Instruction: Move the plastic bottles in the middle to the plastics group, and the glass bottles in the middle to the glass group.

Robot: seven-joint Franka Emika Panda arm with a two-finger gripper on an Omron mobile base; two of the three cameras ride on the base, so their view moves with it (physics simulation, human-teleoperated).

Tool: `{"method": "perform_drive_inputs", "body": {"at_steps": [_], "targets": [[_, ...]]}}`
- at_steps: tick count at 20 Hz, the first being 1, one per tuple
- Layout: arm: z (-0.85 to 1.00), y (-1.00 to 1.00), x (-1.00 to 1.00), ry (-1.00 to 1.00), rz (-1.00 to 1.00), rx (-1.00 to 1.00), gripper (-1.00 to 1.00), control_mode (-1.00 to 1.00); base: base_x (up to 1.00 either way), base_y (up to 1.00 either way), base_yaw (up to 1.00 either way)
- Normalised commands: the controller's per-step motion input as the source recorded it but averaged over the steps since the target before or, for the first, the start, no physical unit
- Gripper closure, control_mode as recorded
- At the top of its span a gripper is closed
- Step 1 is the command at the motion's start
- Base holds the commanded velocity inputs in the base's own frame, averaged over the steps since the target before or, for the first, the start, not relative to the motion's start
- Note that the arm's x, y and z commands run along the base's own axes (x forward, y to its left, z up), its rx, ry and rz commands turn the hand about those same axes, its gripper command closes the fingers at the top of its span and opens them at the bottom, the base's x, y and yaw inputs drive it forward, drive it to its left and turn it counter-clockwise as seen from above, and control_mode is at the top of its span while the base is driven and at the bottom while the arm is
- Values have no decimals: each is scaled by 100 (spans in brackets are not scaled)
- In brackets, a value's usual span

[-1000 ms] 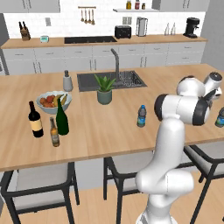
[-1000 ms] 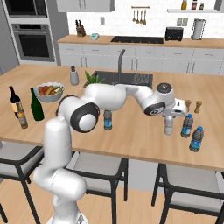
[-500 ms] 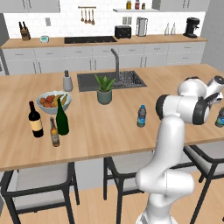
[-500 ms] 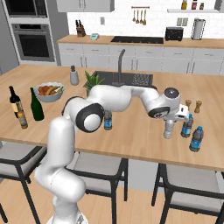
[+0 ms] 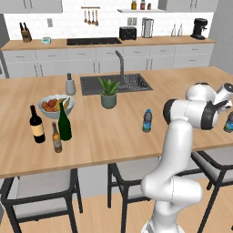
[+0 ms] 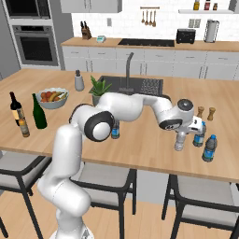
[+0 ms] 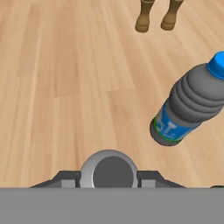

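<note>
Right base view: at the tabletop's right end the hand holds one clear bottle upright, and just beside it stand two plastic bottles with blue labels, one near and one a little farther toward the right edge; two small brown shakers stand behind them. One further blue-label bottle stands mid-tabletop, partly hidden behind the arm's elbow. At the left end stand three glass bottles: one black wine bottle, one small brown bottle in front of it, and one tall green bottle just beside them, with one fruit bowl behind. One potted plant sits by the sink. In the left base view the same counts hold where visible: green bottle close to the wine bottle and brown bottle, one blue-label bottle alone at centre. In the hand view the clear bottle's cap lies centred at the bottom edge, between the two fingers, seen from straight above; one blue-label bottle stands apart to its upper right. The fingers hold the clear bottle
</note>
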Motion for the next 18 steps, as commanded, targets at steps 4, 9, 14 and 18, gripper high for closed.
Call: {"method": "perform_drive_inputs", "body": {"at_steps": [4,9,14,18], "targets": [[26,0,34,0,0,0,100,-100,0,0,0],[9,0,37,0,0,0,100,-100,0,0,0],[0,-10,14,0,0,0,100,-100,0,0,0],[0,-16,0,0,0,0,100,-100,0,0,0]]}}
